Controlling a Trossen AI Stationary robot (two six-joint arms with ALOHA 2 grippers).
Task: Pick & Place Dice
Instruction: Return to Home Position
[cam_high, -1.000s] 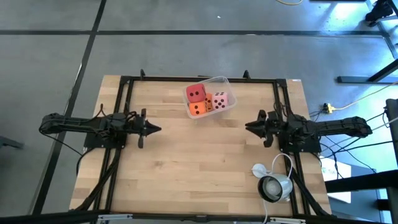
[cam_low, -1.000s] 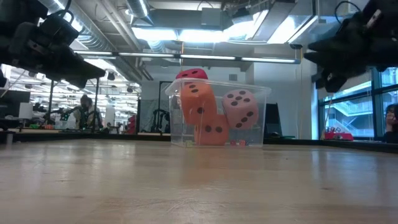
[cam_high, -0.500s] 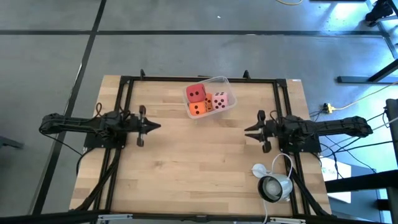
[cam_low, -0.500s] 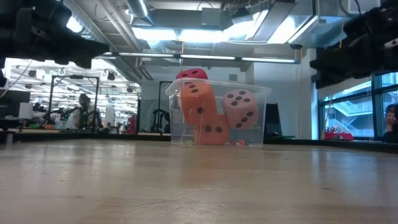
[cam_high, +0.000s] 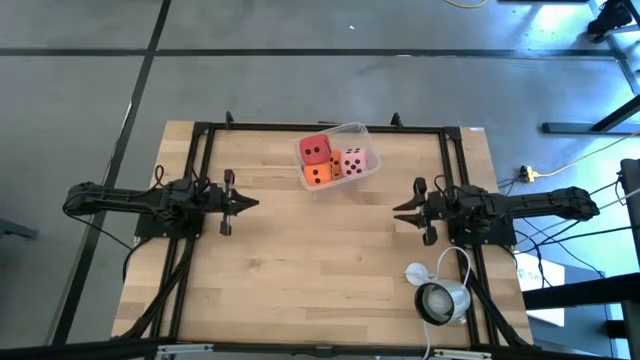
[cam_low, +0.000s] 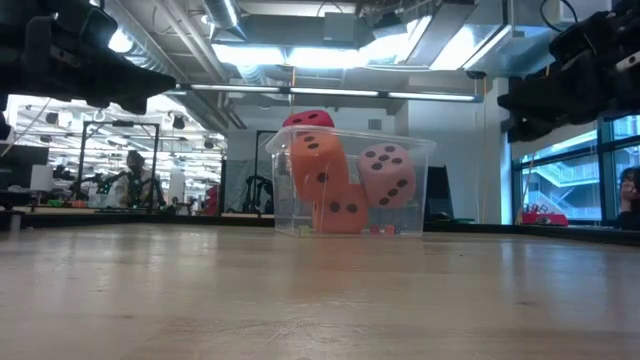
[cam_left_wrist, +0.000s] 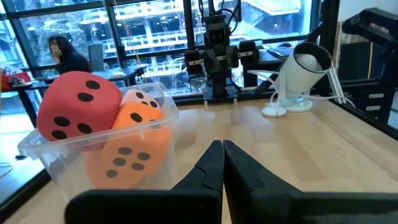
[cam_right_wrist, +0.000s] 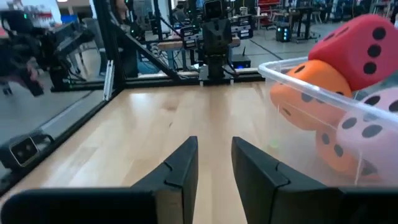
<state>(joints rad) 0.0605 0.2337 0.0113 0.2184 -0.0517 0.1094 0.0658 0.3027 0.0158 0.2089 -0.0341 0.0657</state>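
High view: the dice (cam_high: 316, 151) sit piled in the transparent bin (cam_high: 366, 134) at the table's (cam_high: 320, 280) far middle. Left gripper (cam_high: 243, 204) is pinched closed and empty at the left side. Right gripper (cam_high: 400, 207) is narrowly parted and empty at the right side. Placing looks finished, so only parking both arms seems left.

Left tool (cam_high: 254, 203) has swung up from tilted to level, and right tool has rolled
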